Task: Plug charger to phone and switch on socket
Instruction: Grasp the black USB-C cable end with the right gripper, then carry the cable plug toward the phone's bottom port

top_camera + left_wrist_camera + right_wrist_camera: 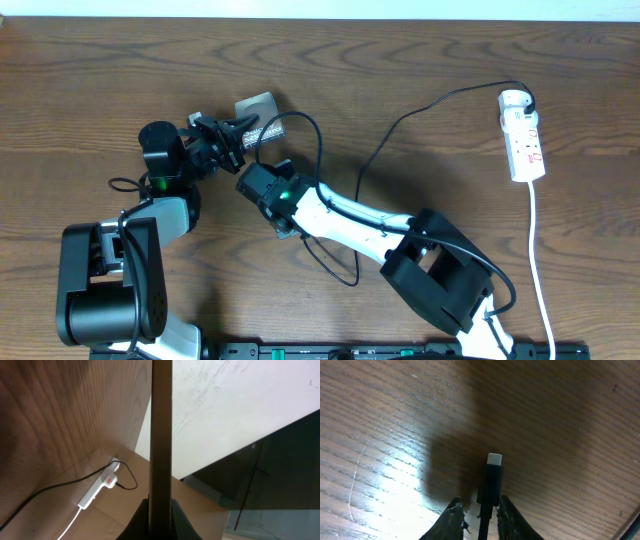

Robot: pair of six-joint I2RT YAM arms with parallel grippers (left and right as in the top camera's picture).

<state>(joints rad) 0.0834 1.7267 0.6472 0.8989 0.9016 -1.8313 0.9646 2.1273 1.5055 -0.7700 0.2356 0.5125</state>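
Wooden table (100,80), two arms meeting around the phone (258,105), so I'll use that as the anchor. Phone's up off the wood, pinched tight in the left gripper (232,135), which reaches it from the lower left. On the left wrist cam you only get it edge-on, a thin brown strip running straight up between the dark fingers.

Right gripper (479,502) sits just below the phone and a bit to its right, jaws narrow around the charger (490,480) right behind its plug. The plug pokes out past the fingertips, silver tip bare over the wood, not in the phone yet. The thin black cable loops close by the right gripper, then trails off to the right.

Socket (523,135) lies well apart from the phone, way out right near the table's far edge, its white cord running toward the near edge. White adapter (514,98) is plugged in at the socket's far end. Can't tell from any view whether the switches are on.
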